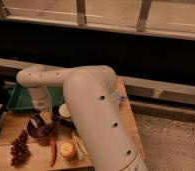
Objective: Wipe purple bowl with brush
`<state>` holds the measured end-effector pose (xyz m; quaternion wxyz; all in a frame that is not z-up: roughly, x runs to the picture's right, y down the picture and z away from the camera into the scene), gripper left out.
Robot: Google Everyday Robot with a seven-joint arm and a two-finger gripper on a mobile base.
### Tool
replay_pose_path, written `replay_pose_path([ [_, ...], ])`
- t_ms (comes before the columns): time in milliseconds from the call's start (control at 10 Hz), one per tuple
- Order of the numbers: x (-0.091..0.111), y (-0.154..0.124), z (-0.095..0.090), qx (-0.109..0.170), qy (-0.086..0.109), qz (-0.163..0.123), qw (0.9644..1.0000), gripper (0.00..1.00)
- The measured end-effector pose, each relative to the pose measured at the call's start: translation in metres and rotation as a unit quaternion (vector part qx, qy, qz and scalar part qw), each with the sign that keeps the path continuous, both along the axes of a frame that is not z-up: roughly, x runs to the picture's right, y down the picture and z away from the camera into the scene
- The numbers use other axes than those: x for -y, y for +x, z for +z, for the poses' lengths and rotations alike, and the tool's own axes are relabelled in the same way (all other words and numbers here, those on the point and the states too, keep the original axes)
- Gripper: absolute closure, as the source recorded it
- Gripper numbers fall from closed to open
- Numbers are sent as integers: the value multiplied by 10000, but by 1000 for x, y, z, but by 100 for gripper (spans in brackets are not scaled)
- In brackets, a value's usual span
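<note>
Where the arm reaches: down to the near-left part of the wooden table (130, 125); its big white body crosses the middle of the view.
Gripper (44, 119): it hangs directly over the purple bowl, at the bowl's far rim, and points downward.
Gripper's state: it is shut; I cannot tell whether it has hold of something thin.
Purple bowl (40, 132): on the table at the near left, just under the gripper; small, round and dark.
Dark thin thing (62, 121): just to the right of the bowl; what it is I cannot tell.
Green tray (18, 100): at the far left of the table, behind the bowl.
Grapes (19, 148): a dark bunch, nearer than the bowl and to its left, close to it.
Red chili (52, 150): it lies near the bowl, between the grapes and the orange fruit.
Orange fruit (67, 149): round, just to the right of the chili.
Grey cloth (116, 98): on the far right part of the table, well apart from the bowl.
</note>
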<state>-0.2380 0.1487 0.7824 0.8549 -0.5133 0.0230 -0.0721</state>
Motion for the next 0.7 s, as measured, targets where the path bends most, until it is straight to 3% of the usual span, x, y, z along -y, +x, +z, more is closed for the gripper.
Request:
replay_pose_path([
  [300, 15, -7, -2, 132, 159, -48, 9998, 100],
  [500, 10, -20, -17, 302, 222, -117, 9992, 100],
  [700, -12, -39, -42, 459, 228, -217, 9984, 100],
])
